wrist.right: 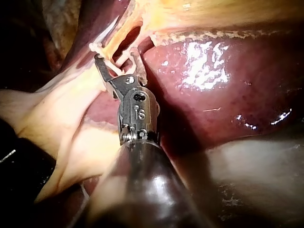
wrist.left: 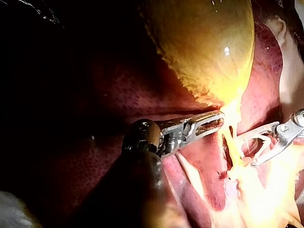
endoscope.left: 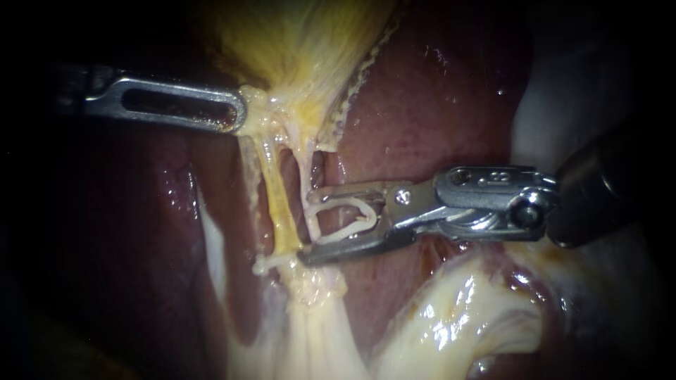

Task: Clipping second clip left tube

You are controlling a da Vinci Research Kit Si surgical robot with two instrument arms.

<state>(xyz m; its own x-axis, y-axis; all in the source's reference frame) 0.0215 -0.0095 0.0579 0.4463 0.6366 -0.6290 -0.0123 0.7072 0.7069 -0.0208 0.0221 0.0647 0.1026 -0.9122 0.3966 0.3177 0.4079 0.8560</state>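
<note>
– Left tube: where is it?

– It runs down from the neck of the gallbladder, yellow and taut, over the liver. In the endoscope view it lies between my two instruments. A thinner right tube runs beside it, with a narrow gap between the two.

– What about your left instrument?

– Its jaws lie closed on the gallbladder, at the neck just above the left tube. Strands of tissue stretch from the tip. From the endoscope only the slotted upper jaw shows.

– And the right instrument?

– Its jaws stand wide apart with a white clip seated between them, one leg along each jaw. The clip's mouth faces the tubes. So it grips the clip, and nothing else that I can see.

– Is the left tube inside that mouth?

– No. The lower jaw's tip is just beside the left tube, near its lower end. The upper tip sits at the right tube. Whether the right tube lies within the mouth, I cannot tell.

– Anything else on the left tube?

– A small white piece lies across it, just past my lower jaw's tip. Whether it is a clip or tissue, I cannot tell. Below it, pale tissue fans out over the liver.
</note>
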